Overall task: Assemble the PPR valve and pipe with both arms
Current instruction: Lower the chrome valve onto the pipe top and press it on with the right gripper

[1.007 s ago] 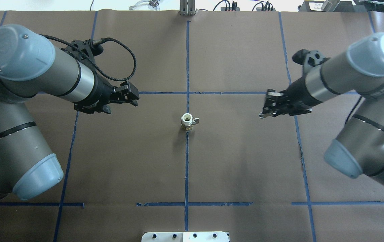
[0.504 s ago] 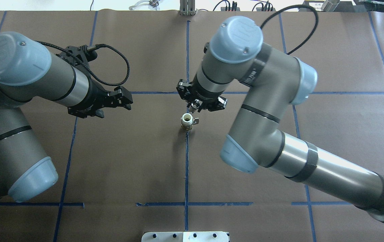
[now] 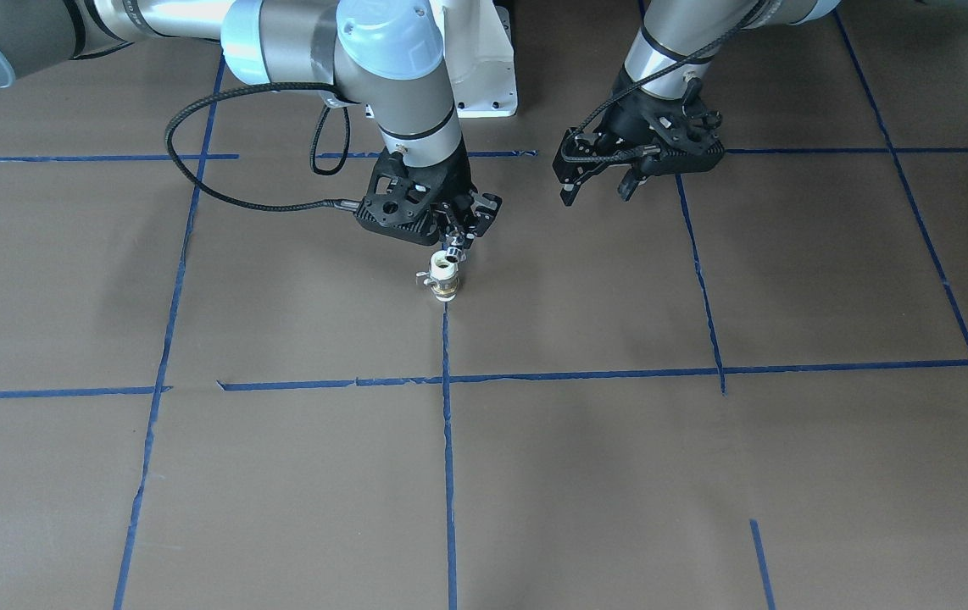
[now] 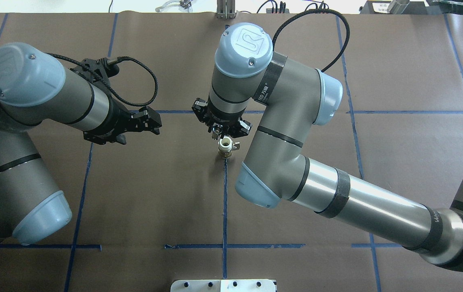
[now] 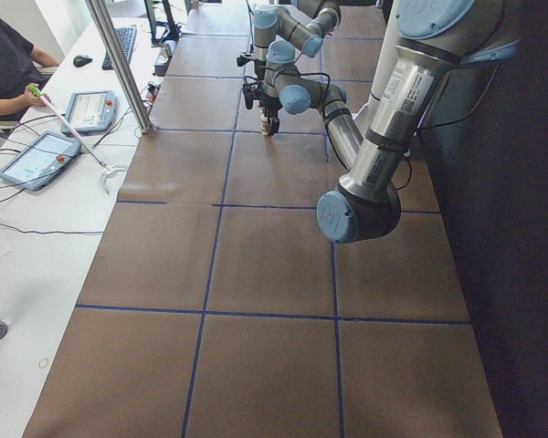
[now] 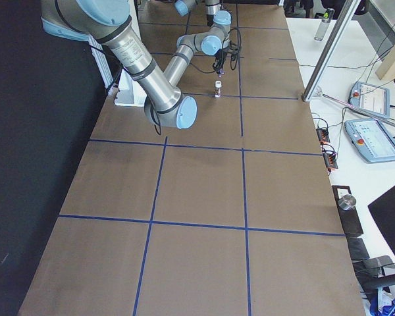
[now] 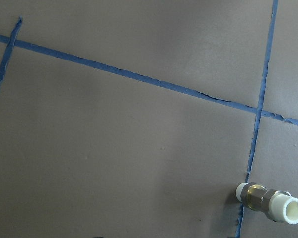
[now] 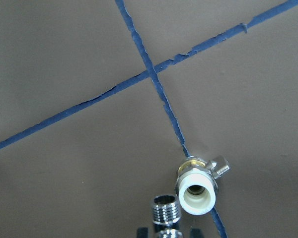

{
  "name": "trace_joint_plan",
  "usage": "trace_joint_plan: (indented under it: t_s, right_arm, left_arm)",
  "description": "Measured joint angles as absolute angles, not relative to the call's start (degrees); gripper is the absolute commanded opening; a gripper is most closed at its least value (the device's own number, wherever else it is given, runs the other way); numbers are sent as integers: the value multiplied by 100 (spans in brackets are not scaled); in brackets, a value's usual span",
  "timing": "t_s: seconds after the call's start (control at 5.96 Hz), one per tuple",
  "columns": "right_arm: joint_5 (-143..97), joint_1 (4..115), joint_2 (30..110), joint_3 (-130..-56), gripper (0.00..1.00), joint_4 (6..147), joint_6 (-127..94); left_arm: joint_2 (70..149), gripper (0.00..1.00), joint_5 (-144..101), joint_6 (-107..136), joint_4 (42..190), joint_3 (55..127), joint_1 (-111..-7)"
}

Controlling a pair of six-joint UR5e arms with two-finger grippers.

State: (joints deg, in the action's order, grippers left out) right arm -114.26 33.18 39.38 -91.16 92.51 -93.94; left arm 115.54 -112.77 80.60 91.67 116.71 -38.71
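The PPR valve (image 4: 226, 147) stands upright on the table's centre line, white open end up and silver handle to the side. It also shows in the front view (image 3: 443, 280), the left wrist view (image 7: 268, 201) and the right wrist view (image 8: 197, 191). My right gripper (image 4: 219, 129) points down and is shut on the chrome pipe (image 8: 167, 210), which it holds just above the valve's top and slightly beside it (image 3: 454, 247). My left gripper (image 4: 155, 121) is open and empty, hovering to the valve's left (image 3: 594, 193).
Brown paper with blue tape lines (image 4: 225, 202) covers the table. The white pedestal base (image 3: 484, 76) is at the robot's side. A metal post (image 5: 119, 64), tablets (image 5: 36, 157) and an operator (image 5: 5, 55) are along the far edge.
My right arm has swung from the table's right side to the centre with the pipe, ending right over the valve. My left gripper has shifted only slightly.
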Motion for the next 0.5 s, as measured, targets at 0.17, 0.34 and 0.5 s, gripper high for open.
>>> trace_joint_plan:
  t_s: [0.17, 0.34, 0.5]
  right_arm:
    - [-11420, 3295, 3971, -9109, 1, 9296, -9418]
    - [-11415, 3291, 3987, -9109, 1, 9398, -9421]
    - [-11408, 3288, 3990, -9111, 1, 9492, -9425]
  left_arm:
    - [11553, 87, -11277, 8060, 9179, 11669, -3868]
    - [11553, 87, -11276, 8060, 9183, 11674, -3869]
    - [11551, 87, -11277, 8060, 9184, 11687, -3874]
